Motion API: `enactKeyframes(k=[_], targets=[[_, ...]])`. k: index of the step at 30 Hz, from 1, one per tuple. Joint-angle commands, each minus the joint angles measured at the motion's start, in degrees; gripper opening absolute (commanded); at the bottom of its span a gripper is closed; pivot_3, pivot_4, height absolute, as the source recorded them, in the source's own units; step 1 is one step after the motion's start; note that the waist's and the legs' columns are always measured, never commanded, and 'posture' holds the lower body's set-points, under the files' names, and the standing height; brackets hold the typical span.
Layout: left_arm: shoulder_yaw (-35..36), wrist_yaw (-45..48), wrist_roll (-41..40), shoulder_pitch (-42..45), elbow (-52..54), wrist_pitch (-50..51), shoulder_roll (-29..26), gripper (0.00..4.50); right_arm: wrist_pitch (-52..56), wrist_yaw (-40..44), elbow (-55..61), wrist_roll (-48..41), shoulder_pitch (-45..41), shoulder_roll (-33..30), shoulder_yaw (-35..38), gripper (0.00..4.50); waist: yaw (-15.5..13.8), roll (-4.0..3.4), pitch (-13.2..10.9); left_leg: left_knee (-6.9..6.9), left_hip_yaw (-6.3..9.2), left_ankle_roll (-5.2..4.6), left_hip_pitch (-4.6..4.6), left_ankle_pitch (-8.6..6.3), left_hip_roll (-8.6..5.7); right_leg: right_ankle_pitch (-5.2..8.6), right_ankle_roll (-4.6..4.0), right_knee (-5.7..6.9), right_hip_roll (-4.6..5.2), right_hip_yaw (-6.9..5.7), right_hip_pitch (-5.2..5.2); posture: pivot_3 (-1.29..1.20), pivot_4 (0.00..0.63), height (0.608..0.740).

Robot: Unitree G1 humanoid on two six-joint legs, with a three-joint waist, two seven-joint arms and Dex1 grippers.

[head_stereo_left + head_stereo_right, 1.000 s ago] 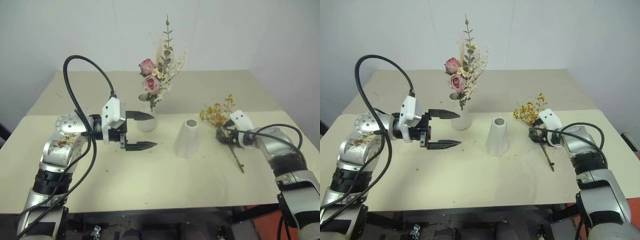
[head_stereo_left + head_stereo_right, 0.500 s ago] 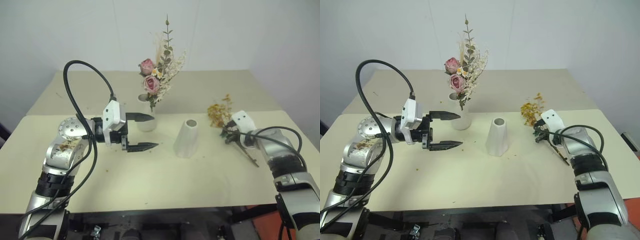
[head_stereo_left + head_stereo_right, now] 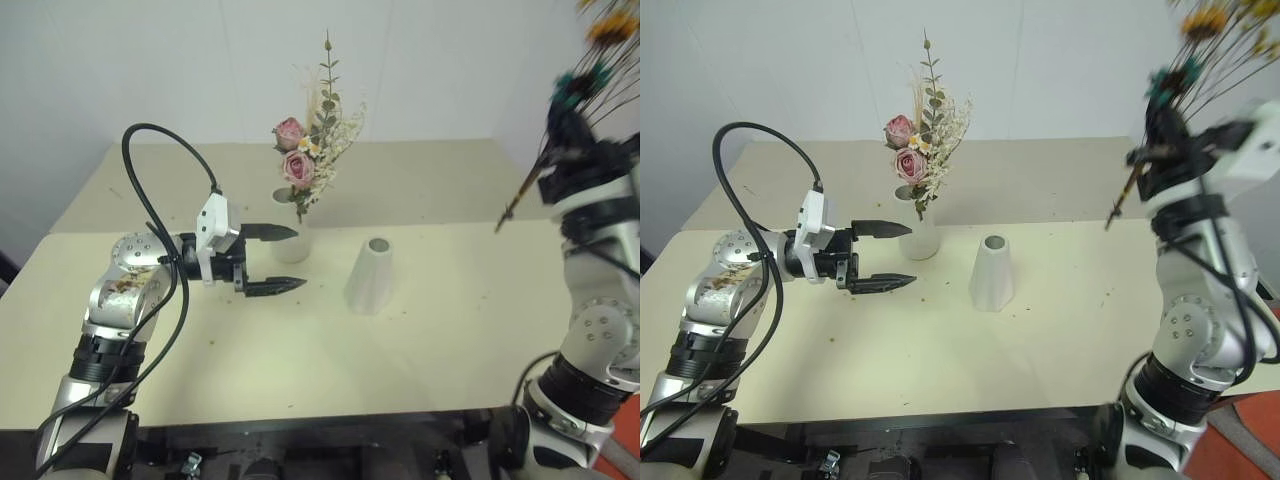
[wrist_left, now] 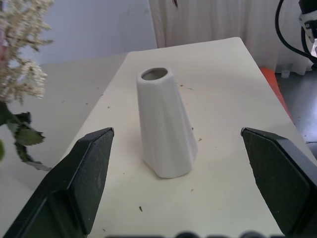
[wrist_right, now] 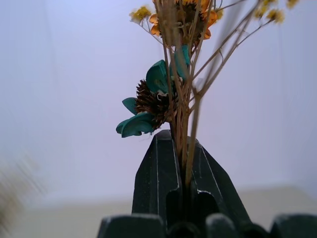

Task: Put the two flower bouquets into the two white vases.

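The pink rose bouquet [image 3: 300, 165] stands in one white vase [image 3: 292, 245] at the back middle of the table. To its right, the second white vase [image 3: 370, 275] stands empty, also seen in the left wrist view [image 4: 165, 124]. My left gripper [image 3: 300, 258] is open and level just in front of the filled vase, pointing at the empty one, with its fingers [image 4: 89, 178] wide on either side of the vase in view. My right gripper [image 3: 1160, 120] is raised high at the right, shut on the stems of the yellow-orange bouquet [image 5: 185, 20]. The blossoms point up and the stem end [image 3: 1120, 205] hangs below.
The beige table [image 3: 300, 360] carries small dried flower crumbs around the empty vase. A black cable [image 3: 150, 140] loops above my left arm. A pale wall stands behind the table.
My right gripper shut on the yellow-orange bouquet and swung it from the table's right side high into the air, blossoms upward. The left gripper stayed nearly still and open.
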State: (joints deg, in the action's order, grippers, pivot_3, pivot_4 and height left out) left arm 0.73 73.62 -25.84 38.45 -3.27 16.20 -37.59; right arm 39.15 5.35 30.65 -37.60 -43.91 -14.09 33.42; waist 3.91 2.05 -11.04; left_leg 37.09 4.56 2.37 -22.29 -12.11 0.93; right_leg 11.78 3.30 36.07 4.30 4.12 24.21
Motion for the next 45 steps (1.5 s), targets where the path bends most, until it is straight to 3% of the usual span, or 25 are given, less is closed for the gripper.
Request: enactKeyframes(k=[1,6,11,35,45], targets=[[1.86,-0.07,-1.53,2.33,-1.02,-0.57,0.13,4.50,-0.08,-2.83,1.57,-9.80,-1.48,2.27,-0.79,0.01,-0.01,-0.01,-0.01,-0.02,0.00,0.00,-0.02,0.00,0.00,-0.14,-0.24,-0.01,0.00,-0.01,0.01,0.00,0.150,0.740],[2.25,-1.01,-2.56,1.28,0.39,0.50,-0.01,4.50,-3.23,-1.23,1.13,-7.89,1.85,5.34,-11.06,0.01,0.14,-0.03,-0.02,-0.06,-0.01,0.00,-0.06,0.00,-0.02,-0.17,-0.28,-0.02,0.02,0.00,0.08,0.00,0.150,0.740],[2.73,-2.06,-3.84,-0.18,2.54,2.18,-0.08,4.50,-8.80,3.24,-1.87,-5.39,6.51,6.66,-15.74,0.01,0.04,-0.04,-0.02,-0.08,0.00,-0.02,-0.05,0.01,-0.01,-0.16,-0.28,-0.04,0.01,0.00,0.07,0.00,0.150,0.740],[4.20,-4.60,-5.48,-4.54,9.18,3.58,-1.78,4.50,-22.08,12.85,-17.60,-0.61,5.44,7.45,-22.33,0.01,0.08,-0.07,-0.04,-0.12,-0.01,-0.02,-0.05,0.01,0.01,-0.14,-0.26,-0.05,-0.02,0.00,0.11,0.00,0.150,0.740],[4.31,-4.17,-5.89,-5.35,10.34,3.46,-2.59,4.50,-25.23,17.59,-16.57,3.28,10.76,6.96,-26.08,0.01,0.04,-0.08,-0.05,-0.13,-0.01,-0.02,-0.06,0.01,0.00,-0.13,-0.23,-0.08,-0.01,-0.01,0.11,0.00,0.150,0.740]])
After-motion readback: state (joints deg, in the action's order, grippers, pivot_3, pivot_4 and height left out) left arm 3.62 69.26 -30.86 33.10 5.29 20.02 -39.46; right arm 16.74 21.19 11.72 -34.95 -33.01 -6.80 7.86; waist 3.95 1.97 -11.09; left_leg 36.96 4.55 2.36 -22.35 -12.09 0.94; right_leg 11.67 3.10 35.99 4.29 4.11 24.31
